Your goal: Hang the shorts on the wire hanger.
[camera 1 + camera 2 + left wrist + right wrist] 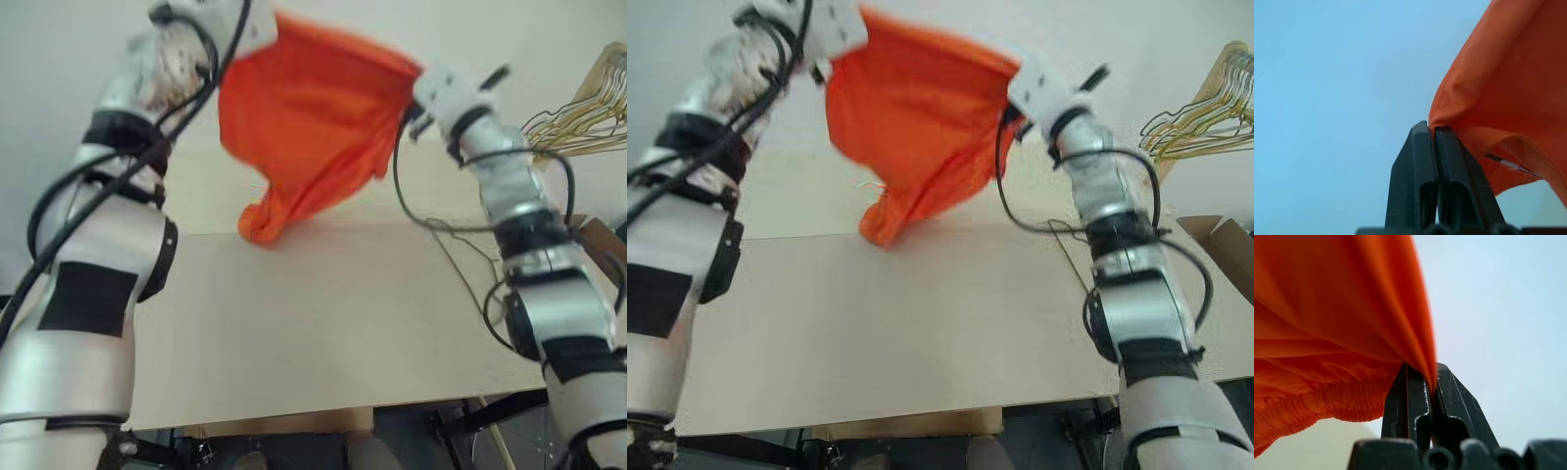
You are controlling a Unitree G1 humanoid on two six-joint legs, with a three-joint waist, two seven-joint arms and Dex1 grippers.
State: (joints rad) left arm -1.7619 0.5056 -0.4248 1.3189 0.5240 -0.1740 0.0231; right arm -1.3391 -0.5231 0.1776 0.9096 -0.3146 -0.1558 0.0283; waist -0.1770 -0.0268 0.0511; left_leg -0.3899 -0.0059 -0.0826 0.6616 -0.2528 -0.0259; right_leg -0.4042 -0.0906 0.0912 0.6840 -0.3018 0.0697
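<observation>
The shorts (309, 117) hang in the air above the far part of the table (323, 333), stretched between the two raised arms, with the loose lower end drooping to a bunched tip that touches or nearly touches the tabletop. The left gripper (1431, 128) has its fingers pressed together on one corner of the orange cloth, and the right gripper (1427, 377) is clamped likewise on the opposite edge, close to the gathered elastic waistband (1327, 404). Holding two separate points at height looks meant to spread the garment so that it opens out and can be draped over a bar rather than staying in a heap. The left side sits a little higher than the right, so the fabric slopes and sags between them. Off to the robot's right, well apart from the shorts, a bunch of wire hangers (588, 113) hangs on a wooden piece. A single wire hanger lies on the table near the right arm, so the hanging step appears not yet begun
</observation>
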